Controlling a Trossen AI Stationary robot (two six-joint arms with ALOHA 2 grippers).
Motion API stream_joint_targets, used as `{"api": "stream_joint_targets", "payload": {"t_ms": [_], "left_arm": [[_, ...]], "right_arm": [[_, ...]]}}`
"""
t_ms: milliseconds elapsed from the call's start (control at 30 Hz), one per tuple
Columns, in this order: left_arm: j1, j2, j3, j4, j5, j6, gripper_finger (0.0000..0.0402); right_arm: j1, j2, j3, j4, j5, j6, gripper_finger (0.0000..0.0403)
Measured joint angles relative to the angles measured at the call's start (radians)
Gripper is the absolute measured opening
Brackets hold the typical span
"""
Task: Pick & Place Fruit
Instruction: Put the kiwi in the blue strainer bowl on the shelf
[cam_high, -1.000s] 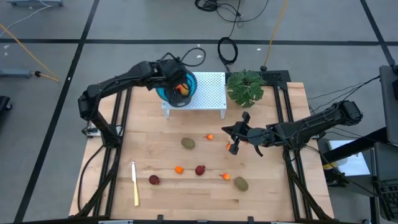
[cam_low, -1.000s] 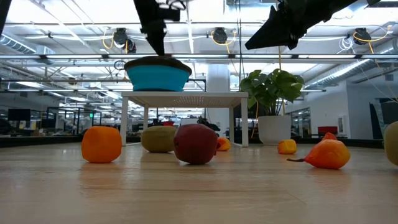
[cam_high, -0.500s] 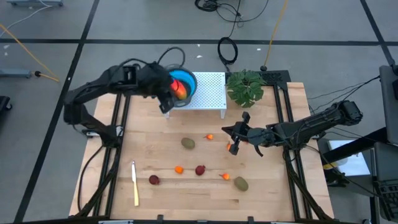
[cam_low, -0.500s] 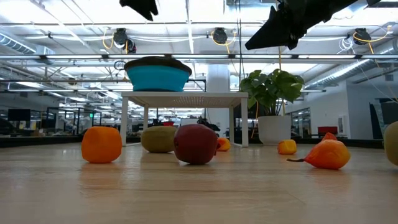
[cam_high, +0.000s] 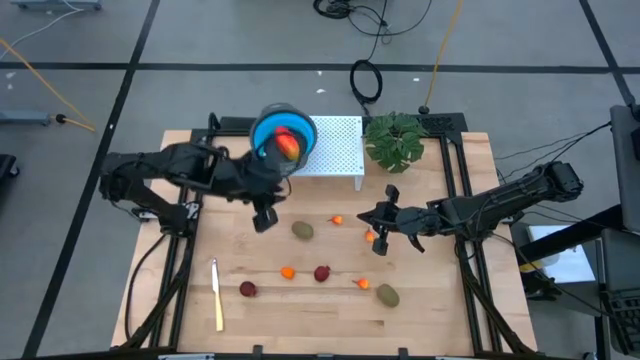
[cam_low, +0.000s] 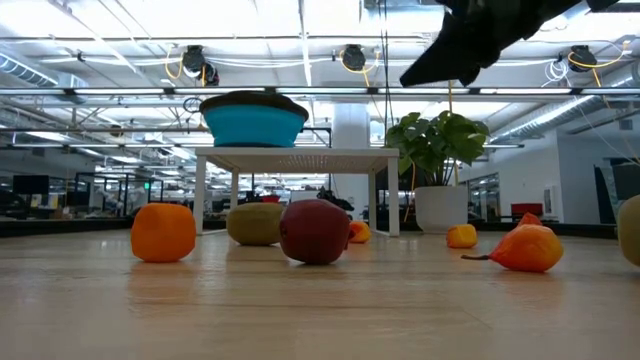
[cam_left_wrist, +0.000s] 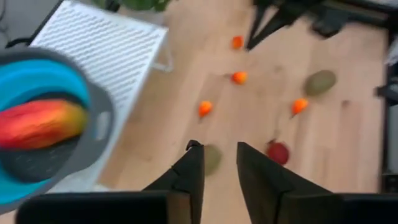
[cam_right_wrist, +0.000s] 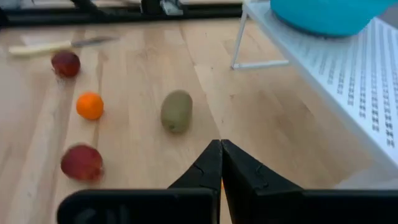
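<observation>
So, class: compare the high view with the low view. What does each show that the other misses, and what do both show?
Only the high view shows the red-orange-yellow fruit lying inside the blue bowl, the cream-yellow knife, and the left gripper hovering over the table near an olive-brown oval.

Only the low view shows the room behind the table with its ceiling lights, and that the fruit pieces sit flat on the wood.

Both show the bowl on the white rack, the plant, a dark red ball and a small orange piece.
</observation>
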Motion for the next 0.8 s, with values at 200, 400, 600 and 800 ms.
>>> {"api": "stream_joint_targets", "payload": {"t_ms": [200, 400, 600, 800], "left_arm": [[-0.103, 0.035, 0.0, 0.075, -0.016, -0.01, 0.0043], [-0.159, 0.1, 0.0, 0.124, -0.017, -0.029, 0.0003], [-0.181, 0.171, 0.0, 0.137, -0.014, -0.04, 0.002], [-0.173, 0.243, -0.001, 0.133, 0.027, -0.024, 0.0013]], "right_arm": [[0.0, -0.007, 0.0, -0.026, -0.105, -0.047, 0.0001], [0.0, -0.043, -0.022, -0.029, -0.229, -0.092, 0.0], [0.0, -0.189, -0.163, 0.027, -0.234, -0.034, 0.0], [0.0, -0.396, -0.331, 0.132, -0.286, 0.028, 0.0]]}}
